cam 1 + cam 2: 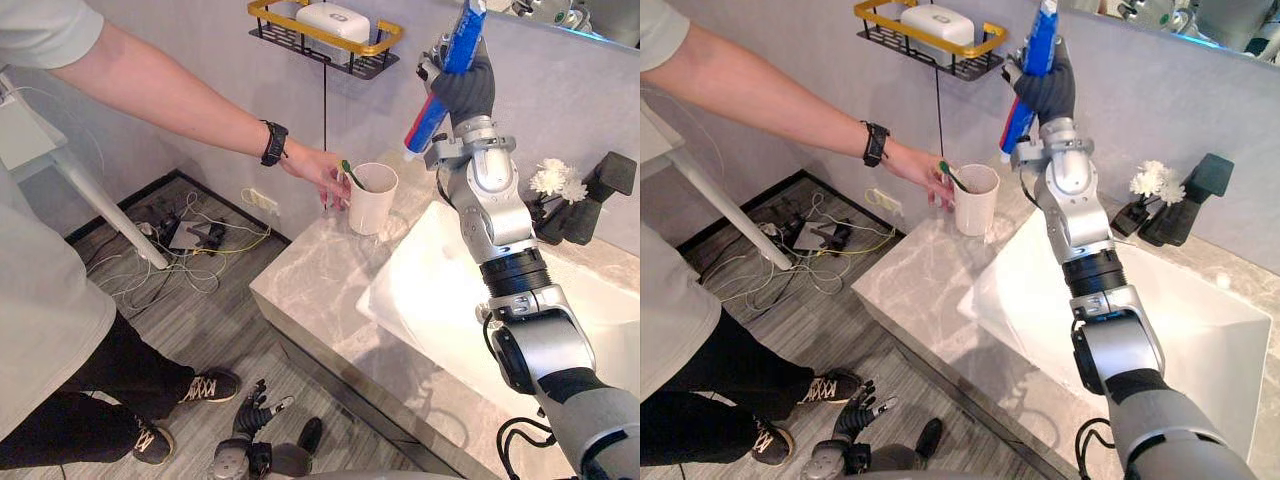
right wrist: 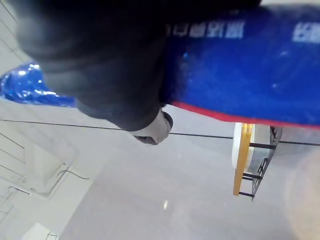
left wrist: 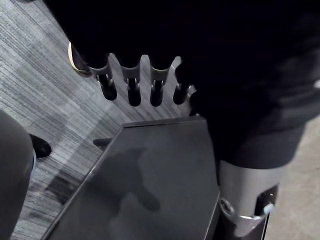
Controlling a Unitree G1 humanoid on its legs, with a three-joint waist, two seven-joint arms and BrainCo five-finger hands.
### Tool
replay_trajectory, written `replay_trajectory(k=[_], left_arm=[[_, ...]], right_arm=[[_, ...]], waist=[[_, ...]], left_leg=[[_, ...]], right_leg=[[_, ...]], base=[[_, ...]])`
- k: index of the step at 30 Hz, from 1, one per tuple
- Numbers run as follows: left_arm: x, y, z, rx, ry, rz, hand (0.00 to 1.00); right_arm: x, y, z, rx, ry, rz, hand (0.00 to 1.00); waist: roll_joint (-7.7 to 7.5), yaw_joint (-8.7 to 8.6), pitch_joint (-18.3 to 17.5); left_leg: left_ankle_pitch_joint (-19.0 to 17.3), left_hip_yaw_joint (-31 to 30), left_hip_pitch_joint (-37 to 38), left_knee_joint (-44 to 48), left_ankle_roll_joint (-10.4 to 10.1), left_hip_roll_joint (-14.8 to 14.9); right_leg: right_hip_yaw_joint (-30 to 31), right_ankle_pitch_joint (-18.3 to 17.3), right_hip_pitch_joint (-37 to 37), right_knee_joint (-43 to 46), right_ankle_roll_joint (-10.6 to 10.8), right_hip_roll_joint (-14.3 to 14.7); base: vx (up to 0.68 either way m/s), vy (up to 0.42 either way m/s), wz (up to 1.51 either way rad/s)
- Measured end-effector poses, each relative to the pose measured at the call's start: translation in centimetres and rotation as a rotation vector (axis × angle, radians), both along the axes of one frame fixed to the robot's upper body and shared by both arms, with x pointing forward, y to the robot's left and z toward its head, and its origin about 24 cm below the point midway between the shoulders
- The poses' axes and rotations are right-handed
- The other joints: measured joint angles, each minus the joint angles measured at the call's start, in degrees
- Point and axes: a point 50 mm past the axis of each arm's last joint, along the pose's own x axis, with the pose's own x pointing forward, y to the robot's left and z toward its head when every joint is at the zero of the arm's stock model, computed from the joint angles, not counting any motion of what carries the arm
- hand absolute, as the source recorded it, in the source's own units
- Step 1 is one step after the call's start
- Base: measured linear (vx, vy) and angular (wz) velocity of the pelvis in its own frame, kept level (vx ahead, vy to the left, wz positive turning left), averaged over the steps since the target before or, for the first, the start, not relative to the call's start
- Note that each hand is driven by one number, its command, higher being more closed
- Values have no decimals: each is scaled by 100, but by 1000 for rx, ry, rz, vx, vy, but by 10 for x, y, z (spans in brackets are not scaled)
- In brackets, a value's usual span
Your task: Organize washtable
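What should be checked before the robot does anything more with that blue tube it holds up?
1. Grip: right hand curled round the toothpaste tube: ok.
2. White cup upright on the countertop: ok.
3. Way to the cup free: a person's hand is at it: not ok.
4. Room in the cup: a green toothbrush leans inside: cannot tell.
5. Clearance from the wall shelf beside the raised tube: cannot tell.
6. Left hand low by the floor, fingers relaxed: ok.
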Motion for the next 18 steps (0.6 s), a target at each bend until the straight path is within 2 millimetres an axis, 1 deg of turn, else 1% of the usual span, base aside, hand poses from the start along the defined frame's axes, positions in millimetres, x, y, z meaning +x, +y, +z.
replay_trajectory(k=[9, 18], left_arm=[[0, 0, 0, -7, 0, 6, 0], [0, 0, 0, -15, 1, 15, 0]], right_arm=[[0, 4, -1, 8, 4, 13, 100], [2, 16, -9, -3, 33, 42, 100]], waist=[[3, 3, 6], [8, 3, 17]], left_leg=[[-1, 20, 9, -7, 0, 6], [-1, 28, 16, -6, 0, 10]], right_leg=[[20, -2, -2, 15, -3, -1], [27, -2, -1, 23, -4, -2]], base=[[-3, 0, 0], [0, 0, 0]])
